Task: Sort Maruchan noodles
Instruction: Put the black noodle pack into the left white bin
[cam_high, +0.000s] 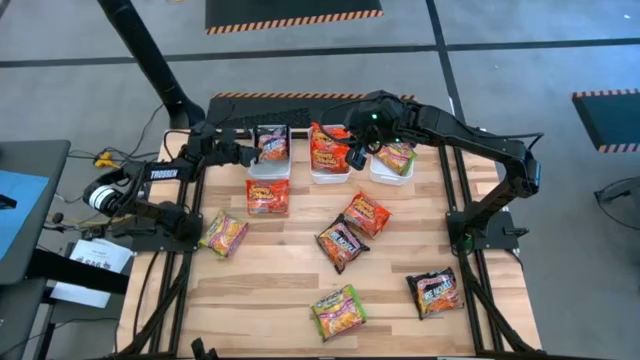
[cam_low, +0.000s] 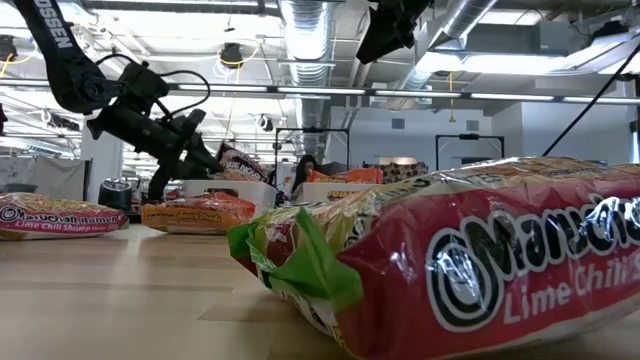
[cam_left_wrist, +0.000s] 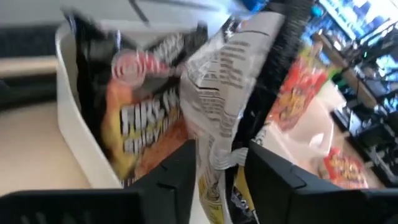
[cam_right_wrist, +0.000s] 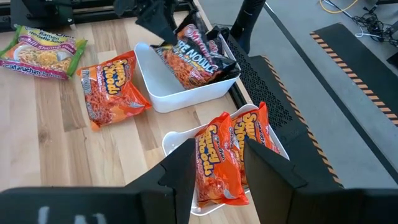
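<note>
Three white bins stand along the far edge. The left bin (cam_high: 272, 170) holds dark Maruchan noodles (cam_left_wrist: 137, 118) standing on edge. My left gripper (cam_left_wrist: 221, 152) reaches into it nearly level from the table's left, open, with a packet's silvery crimped end (cam_left_wrist: 217, 143) between its fingers. The middle bin (cam_right_wrist: 174, 140) holds red-orange packets (cam_right_wrist: 217, 162). My right gripper (cam_right_wrist: 214, 155) hangs open well above them and holds nothing. The right bin (cam_high: 392, 176) holds a green packet (cam_high: 398, 156). Several loose packets lie flat on the table. My left gripper has the crimped end (cam_left_wrist: 214, 162) of the packet that stands in the left bin between its open fingers. I cannot tell whether either finger touches it. The packet rests in the bin, leaning on the other dark packet.
Loose packets: red-orange (cam_high: 267, 196) in front of the left bin, green (cam_high: 224, 236) at the left, red-orange (cam_high: 367, 213) and dark (cam_high: 340, 244) mid-table, dark (cam_high: 435, 293) and green (cam_high: 340, 312) near the front edge. Bare wood lies between them.
</note>
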